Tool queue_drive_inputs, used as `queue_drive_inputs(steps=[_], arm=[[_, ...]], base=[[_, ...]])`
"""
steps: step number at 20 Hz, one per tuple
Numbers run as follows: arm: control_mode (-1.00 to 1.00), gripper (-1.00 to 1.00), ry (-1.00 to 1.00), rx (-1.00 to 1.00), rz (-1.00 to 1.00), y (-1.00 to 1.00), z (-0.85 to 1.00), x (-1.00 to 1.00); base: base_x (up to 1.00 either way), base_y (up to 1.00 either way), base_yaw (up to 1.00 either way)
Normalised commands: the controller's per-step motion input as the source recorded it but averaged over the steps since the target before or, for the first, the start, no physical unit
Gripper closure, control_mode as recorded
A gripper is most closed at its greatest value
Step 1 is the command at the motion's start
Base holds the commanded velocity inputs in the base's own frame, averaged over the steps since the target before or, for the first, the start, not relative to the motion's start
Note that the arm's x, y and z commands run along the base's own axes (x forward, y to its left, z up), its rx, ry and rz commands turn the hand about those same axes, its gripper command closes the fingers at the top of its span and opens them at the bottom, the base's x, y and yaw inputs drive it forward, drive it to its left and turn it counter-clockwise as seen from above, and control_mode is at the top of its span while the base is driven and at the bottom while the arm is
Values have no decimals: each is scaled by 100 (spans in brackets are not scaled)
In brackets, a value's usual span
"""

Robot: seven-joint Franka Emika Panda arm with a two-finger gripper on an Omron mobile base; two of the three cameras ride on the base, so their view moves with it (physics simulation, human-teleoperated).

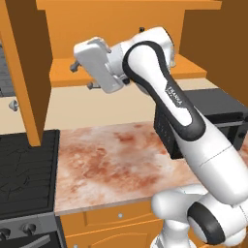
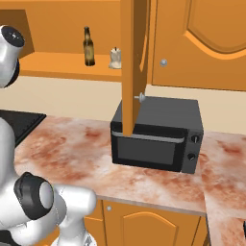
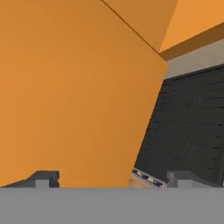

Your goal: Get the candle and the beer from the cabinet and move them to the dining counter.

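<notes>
The beer (image 2: 88, 46), a slim brown bottle, stands upright on the bottom shelf of the open orange cabinet (image 2: 57, 65). The small cream candle (image 2: 115, 58) stands just to its right. In the left base view the arm's elbow hides that part of the shelf. My gripper (image 1: 81, 76) is open and empty. It is held in front of the cabinet opening and points left toward the swung-out left door (image 1: 24, 72). In the hand view the fingertips (image 3: 43, 178) stand wide apart before that door's flat orange panel (image 3: 74, 87). The dining counter is out of view.
The cabinet's right door (image 2: 134, 62) stands open edge-on above a black microwave (image 2: 156, 137) on the marbled worktop (image 1: 111, 160). A black stove (image 1: 24, 169) borders the worktop on the left. Another cabinet door (image 2: 202, 43) to the right is closed.
</notes>
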Motion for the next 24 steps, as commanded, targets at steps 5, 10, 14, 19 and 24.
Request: queue_drive_inputs(steps=[5, 10, 14, 19, 24], arm=[[-100, -100, -43, -11, 0, -68, 2, -7], [-100, -100, -34, -10, -1, -62, 11, -4], [-100, -100, -21, -12, -9, -56, 12, -1], [-100, -100, -12, -14, -19, -53, 10, 0], [-100, -100, -6, -19, -29, -43, 9, 2]], base=[[0, 0, 0], [0, 0, 0], [0, 0, 0], [0, 0, 0], [0, 0, 0]])
